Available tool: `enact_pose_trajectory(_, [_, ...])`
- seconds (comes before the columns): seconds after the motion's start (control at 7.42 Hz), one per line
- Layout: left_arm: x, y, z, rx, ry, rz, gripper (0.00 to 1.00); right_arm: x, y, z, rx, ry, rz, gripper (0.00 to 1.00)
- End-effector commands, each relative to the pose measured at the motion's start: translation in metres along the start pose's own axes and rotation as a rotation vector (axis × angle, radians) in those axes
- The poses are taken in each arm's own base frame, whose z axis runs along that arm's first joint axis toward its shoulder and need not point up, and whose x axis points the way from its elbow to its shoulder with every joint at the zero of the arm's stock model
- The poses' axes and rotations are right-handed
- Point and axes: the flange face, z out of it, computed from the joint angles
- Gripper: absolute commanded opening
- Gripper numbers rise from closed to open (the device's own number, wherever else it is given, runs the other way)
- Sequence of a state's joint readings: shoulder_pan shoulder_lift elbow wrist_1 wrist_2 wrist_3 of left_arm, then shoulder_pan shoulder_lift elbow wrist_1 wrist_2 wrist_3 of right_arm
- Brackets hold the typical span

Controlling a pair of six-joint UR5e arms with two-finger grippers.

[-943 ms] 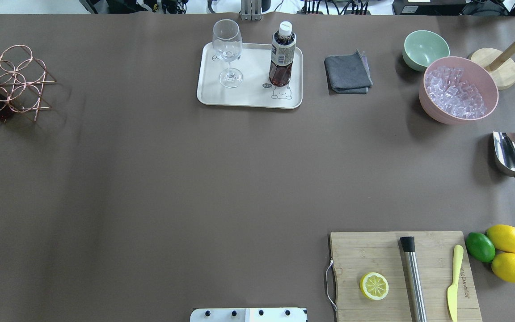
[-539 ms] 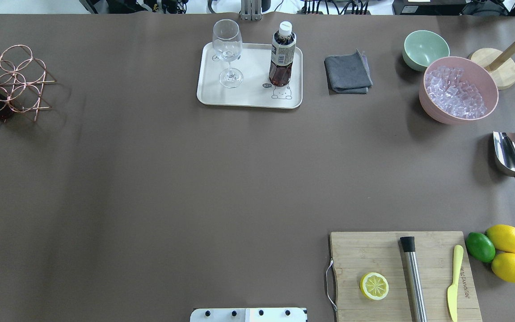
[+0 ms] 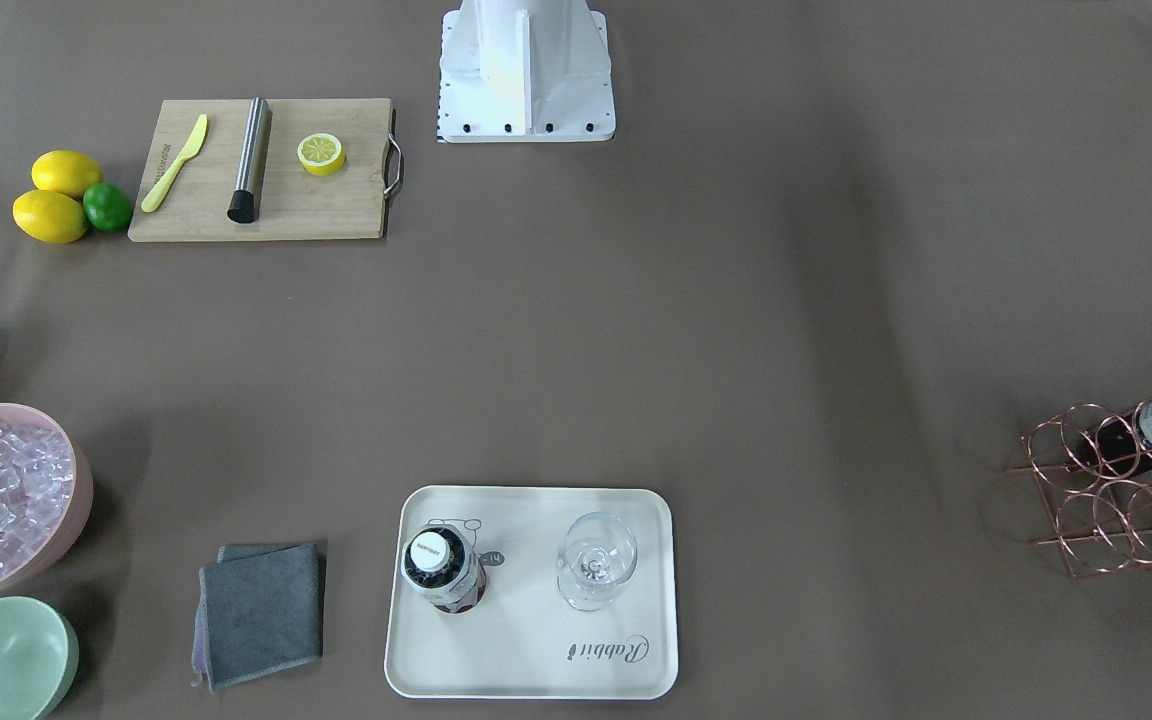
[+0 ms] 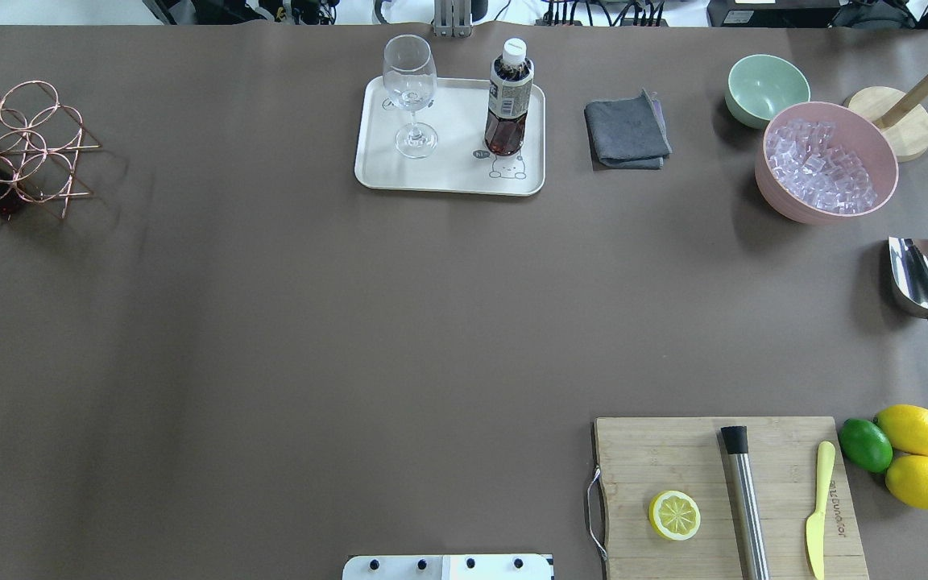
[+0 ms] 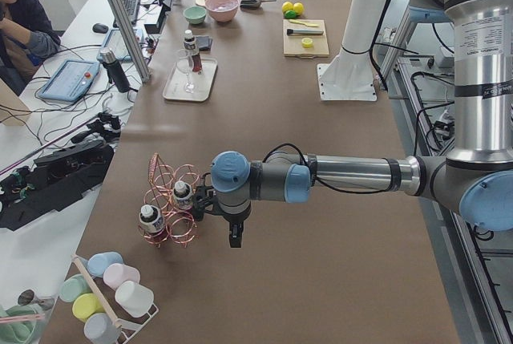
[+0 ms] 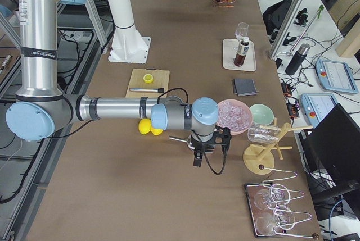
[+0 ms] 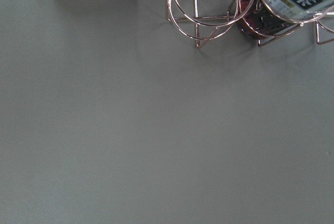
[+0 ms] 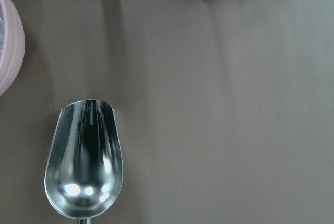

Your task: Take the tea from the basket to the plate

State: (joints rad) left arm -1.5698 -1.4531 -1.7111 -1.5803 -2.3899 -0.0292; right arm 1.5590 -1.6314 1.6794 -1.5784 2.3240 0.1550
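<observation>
Left gripper [image 5: 233, 236]: I could not tell its opening | tea [image 5: 183, 195] lay slanted in the basket [image 4: 25, 149] just beside it, away from my base | right gripper [image 6: 198, 159]: opening unreadable too, well apart, so left was nearer (another bottle [image 4: 510, 101] already stood on the plate [image 4: 448, 173]).

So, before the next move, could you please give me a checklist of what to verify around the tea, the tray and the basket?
1. Tea bottle stands upright on the tray: ok.
2. Wine glass on the same tray stands apart from the tea bottle: ok.
3. Basket holds spare bottles, two in the left side view: ok.
4. Left gripper hangs beside the basket; open or shut: cannot tell.
5. Right gripper hangs near the scoop, far from the tray; open or shut: cannot tell.
</observation>
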Motion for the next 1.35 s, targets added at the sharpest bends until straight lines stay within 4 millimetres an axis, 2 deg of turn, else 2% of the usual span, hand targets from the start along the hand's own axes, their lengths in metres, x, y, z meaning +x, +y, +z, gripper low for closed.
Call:
enact_pose_trajectory(0.0, [-0.0003,0.0002,0.0005,-0.001,0.0,-0.001,0.98,0.0021,0.0004,0.0004,-0.001,0.0,0.004,1.0])
enact_pose_trajectory(1.21, [0.0027,-0.0009,0.0016,-0.004,0.0,0.006,0.98,0.0102,0.0027,-0.003,0.006,0.0,0.021,1.0])
